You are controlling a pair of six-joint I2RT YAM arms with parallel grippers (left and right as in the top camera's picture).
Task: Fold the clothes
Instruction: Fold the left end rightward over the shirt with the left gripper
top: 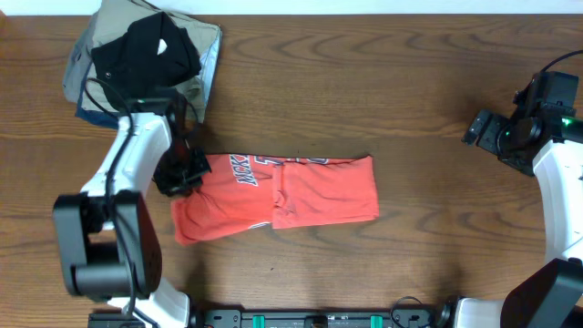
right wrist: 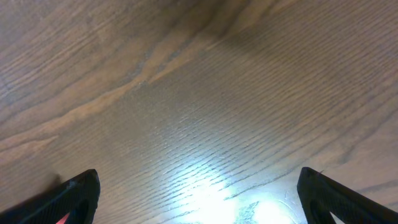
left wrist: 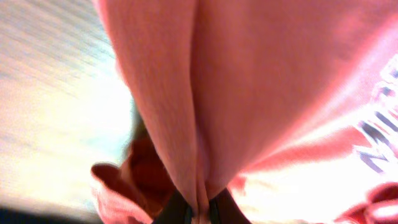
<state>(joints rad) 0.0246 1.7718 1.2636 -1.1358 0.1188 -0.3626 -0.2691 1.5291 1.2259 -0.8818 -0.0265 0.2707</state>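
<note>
The clothes, a coral-red T-shirt (top: 291, 191) with navy-and-white lettering, lie partly folded into a long band across the middle of the table. My left gripper (top: 185, 173) sits at the shirt's left end, shut on a pinched fold of the red fabric (left wrist: 200, 205), which fills the left wrist view. The lettering shows at that view's right edge (left wrist: 379, 143). My right gripper (top: 480, 129) hovers far to the right, away from the shirt. In the right wrist view its fingers (right wrist: 78, 196) stand wide open over bare wood.
A pile of folded garments, black (top: 146, 50) on top of khaki and light blue, lies at the back left corner, just behind my left arm. The wooden table (top: 410, 82) stretches between the shirt and the right arm.
</note>
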